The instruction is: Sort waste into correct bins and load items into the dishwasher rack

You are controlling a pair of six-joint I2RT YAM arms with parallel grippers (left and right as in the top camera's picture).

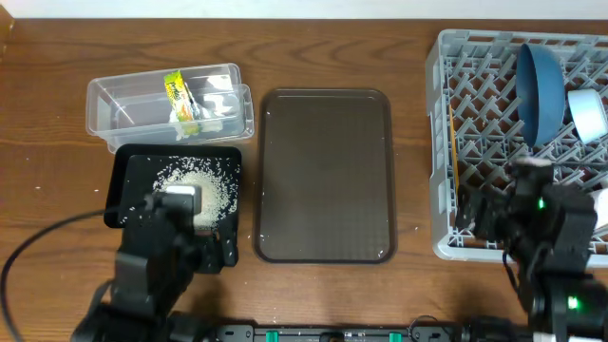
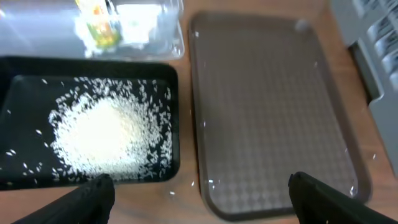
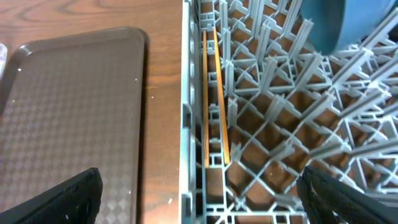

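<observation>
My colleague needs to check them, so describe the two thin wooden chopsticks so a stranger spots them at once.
On the right of the wooden table stands the big square grey plastic lattice rack. Just inside its wall facing the brown serving tray lie two thin wooden chopsticks, side by side. They are the only slim orange-brown sticks among grey pegs.

The overhead camera looks straight down from high up, taking in the whole table (image 1: pixel 408 57). The left wrist view hangs close, facing down and forward over the black tray (image 2: pixel 93 64) and brown serving tray (image 2: pixel 273 106). The right wrist view sits closer still over the rack (image 3: pixel 186 124), and that brown tray shows in all three.
</observation>
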